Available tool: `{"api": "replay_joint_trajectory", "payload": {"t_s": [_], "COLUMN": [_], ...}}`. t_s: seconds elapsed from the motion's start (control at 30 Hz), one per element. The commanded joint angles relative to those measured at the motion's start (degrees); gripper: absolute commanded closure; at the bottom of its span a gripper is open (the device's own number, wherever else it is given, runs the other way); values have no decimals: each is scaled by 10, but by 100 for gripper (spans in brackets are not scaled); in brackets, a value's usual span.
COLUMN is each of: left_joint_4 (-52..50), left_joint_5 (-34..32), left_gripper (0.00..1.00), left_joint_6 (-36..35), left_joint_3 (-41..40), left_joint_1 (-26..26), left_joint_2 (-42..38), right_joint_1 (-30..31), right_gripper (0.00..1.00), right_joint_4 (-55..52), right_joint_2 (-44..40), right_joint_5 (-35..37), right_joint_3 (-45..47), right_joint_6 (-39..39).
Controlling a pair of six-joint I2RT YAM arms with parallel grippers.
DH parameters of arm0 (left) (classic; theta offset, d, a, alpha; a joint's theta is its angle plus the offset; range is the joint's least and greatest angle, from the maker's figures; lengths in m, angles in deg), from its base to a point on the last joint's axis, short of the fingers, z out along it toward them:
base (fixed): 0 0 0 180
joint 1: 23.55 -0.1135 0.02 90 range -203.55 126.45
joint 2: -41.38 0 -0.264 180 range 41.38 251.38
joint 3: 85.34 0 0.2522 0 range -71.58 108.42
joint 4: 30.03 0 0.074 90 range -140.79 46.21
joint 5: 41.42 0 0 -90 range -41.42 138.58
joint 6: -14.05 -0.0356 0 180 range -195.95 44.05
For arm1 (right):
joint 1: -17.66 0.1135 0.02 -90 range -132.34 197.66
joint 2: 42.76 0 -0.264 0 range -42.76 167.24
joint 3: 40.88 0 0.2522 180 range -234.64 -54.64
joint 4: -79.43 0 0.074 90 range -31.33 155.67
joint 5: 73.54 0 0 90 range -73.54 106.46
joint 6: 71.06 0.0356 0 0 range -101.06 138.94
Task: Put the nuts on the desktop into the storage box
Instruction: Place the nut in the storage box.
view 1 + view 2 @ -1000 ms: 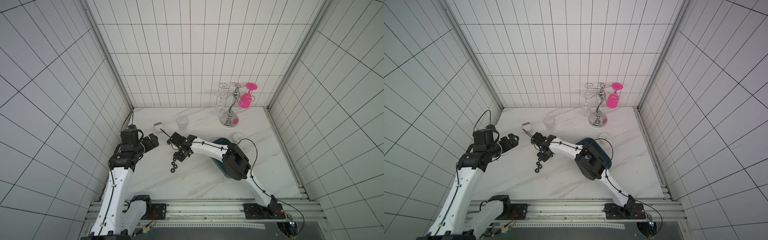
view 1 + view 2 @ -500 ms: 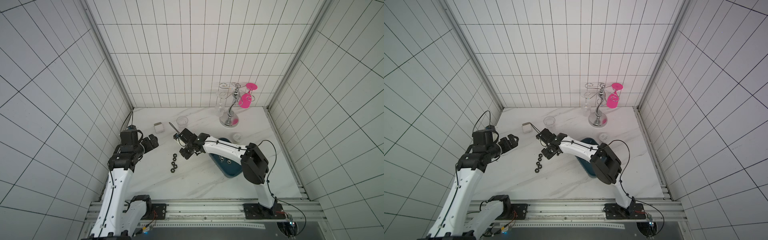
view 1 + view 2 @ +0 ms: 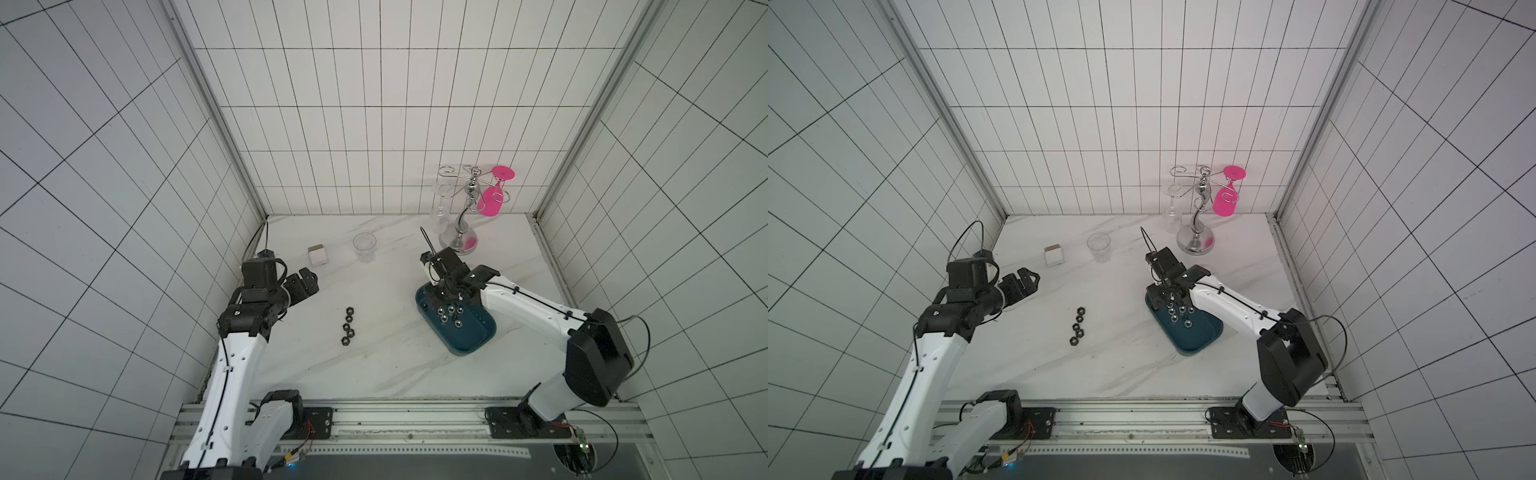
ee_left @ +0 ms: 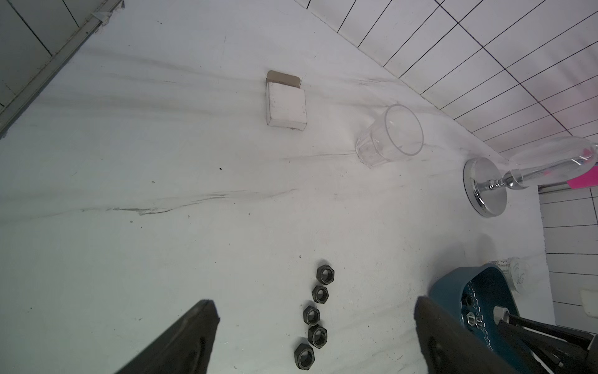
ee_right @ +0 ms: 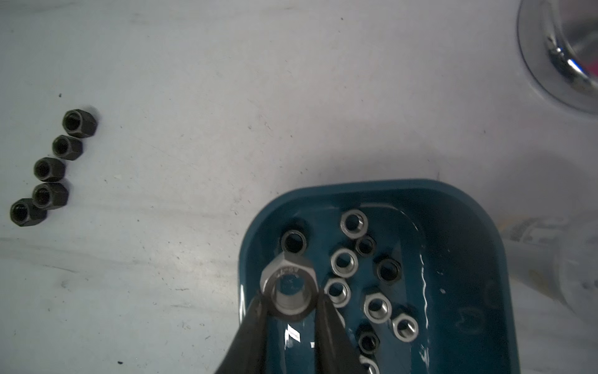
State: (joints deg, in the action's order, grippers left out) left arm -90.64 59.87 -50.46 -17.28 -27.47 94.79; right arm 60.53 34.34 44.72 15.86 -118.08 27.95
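Five black nuts (image 3: pixel 348 327) sat lined up on the desktop (image 3: pixel 374 370); right gripper (image 5: pixel 289 302) pinched a silver nut (image 5: pixel 286 275) above the storage box (image 5: pixel 453 200), other nuts (image 5: pixel 376 306) inside; left gripper (image 3: pixel 306 279) hung wide open.

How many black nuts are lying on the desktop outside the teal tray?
5. The black nuts lie in one short crooked row on the desktop, each touching or nearly touching its neighbour, well apart from the storage box. None appears hidden.
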Motion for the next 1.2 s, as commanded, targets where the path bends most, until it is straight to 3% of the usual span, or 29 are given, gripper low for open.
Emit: {"api": "replay_joint_trajectory", "payload": {"t_s": [0.0,0.2,0.43,0.97,1.17], "left_joint_4": [25,27,22,12,12], "left_joint_5": [11,15,6,-1,-4], "left_gripper": [2,2,2,2,2], "left_joint_6": [3,3,-2,-10,-10], "left_joint_3": [10,9,6,16,12], "left_joint_1": [-3,-2,-3,-3,-3], "left_joint_2": [5,12,6,10,6], "right_joint_1": [-32,-86,-115,-121,-119], "right_gripper": [85,85,85,78,72], "right_joint_4": [-1,22,37,26,28], "right_joint_2": [-40,-26,35,125,78], "right_joint_5": [12,6,9,6,-6], "right_joint_3": [51,100,62,-34,-26], "right_joint_6": [17,23,12,-13,-6]}}
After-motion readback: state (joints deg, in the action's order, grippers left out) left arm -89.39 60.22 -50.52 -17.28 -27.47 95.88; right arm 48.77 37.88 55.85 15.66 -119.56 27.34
